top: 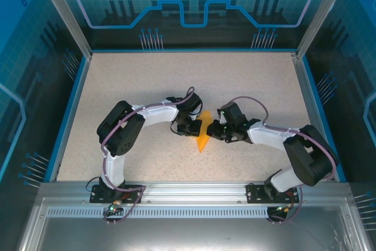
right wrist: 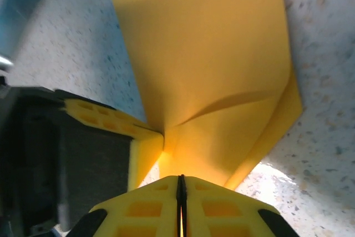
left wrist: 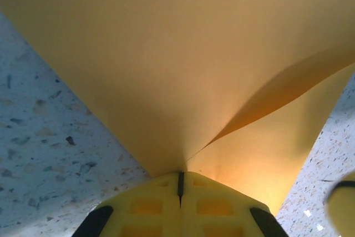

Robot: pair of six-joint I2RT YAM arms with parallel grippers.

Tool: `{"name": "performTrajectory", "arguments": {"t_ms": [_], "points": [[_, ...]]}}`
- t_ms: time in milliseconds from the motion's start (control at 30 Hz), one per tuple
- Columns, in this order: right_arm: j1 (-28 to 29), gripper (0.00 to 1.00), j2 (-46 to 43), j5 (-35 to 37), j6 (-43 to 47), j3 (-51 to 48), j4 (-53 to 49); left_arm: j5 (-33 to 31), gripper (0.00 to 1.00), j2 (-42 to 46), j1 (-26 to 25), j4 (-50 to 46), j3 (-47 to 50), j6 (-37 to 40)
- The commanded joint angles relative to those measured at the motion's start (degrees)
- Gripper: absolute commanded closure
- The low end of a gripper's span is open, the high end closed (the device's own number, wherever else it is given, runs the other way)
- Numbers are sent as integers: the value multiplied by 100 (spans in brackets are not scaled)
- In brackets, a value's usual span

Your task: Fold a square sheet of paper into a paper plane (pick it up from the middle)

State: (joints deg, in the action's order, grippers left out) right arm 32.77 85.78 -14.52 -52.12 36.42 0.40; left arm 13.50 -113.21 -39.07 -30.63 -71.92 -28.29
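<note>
Top external: orange paper [top: 203, 139] betw L pincer [top: 192, 129] & R pincer [top: 215, 131], only L clamped on it

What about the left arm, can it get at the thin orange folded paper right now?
Yes, apparently: the left tool is shut on the thin bright orange folded paper. The right tool is near the same sheet on the other side and does not seem to block it.

Bright orange paper [top: 203, 138], yellow fingers [left wrist: 147, 206] on the left tool [left wrist: 180, 177], beige table [top: 147, 86] speckled with dark flecks.
</note>
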Motion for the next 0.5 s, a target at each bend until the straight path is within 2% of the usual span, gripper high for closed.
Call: {"name": "performTrajectory", "arguments": {"t_ms": [0, 467], "points": [[161, 90, 287, 31, -160, 57, 152, -1031, 95, -693, 23, -311, 302, 140], [300, 90, 627, 171, -64, -27, 170, -1051, 95, -711, 25, -303, 372, 138]]}}
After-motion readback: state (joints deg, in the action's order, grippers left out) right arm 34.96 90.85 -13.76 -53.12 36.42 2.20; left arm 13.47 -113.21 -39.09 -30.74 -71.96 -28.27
